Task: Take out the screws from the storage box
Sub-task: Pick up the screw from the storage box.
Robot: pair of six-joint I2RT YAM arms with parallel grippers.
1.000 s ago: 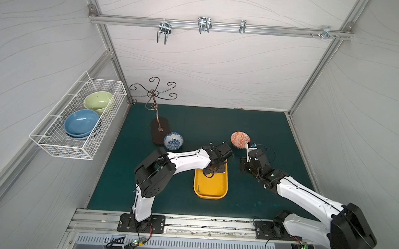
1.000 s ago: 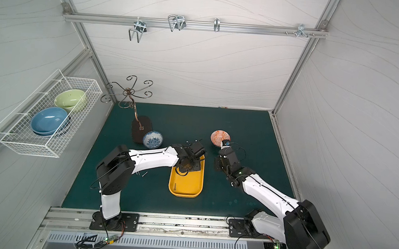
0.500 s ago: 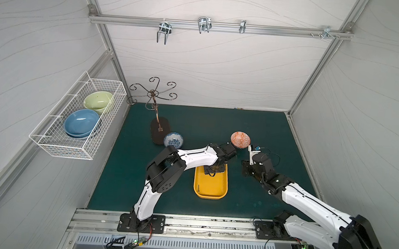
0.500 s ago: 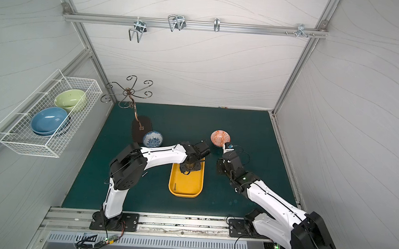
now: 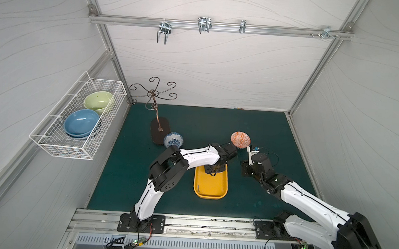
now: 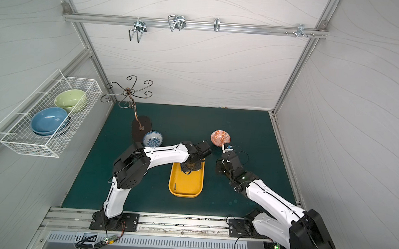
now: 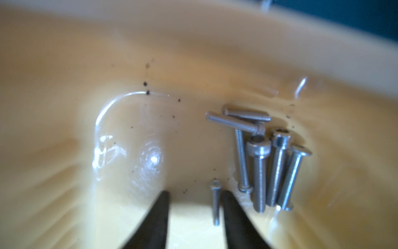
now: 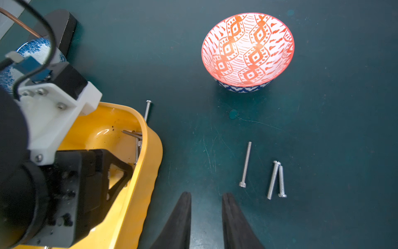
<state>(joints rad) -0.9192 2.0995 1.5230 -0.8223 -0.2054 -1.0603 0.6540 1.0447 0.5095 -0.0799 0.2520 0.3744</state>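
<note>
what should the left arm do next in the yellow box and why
Probably close the left end effector on the thin screw: it lies on the storage box floor between the open jaws, off-centre, not yet pinched, apart from the cluster of other screws.

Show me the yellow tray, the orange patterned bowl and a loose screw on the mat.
yellow tray (image 5: 213,187): in a top view, its bare floor.
orange patterned bowl (image 8: 247,49): right wrist view, its inner wall.
loose screw (image 8: 246,163): right wrist view, mid-shaft.
</note>
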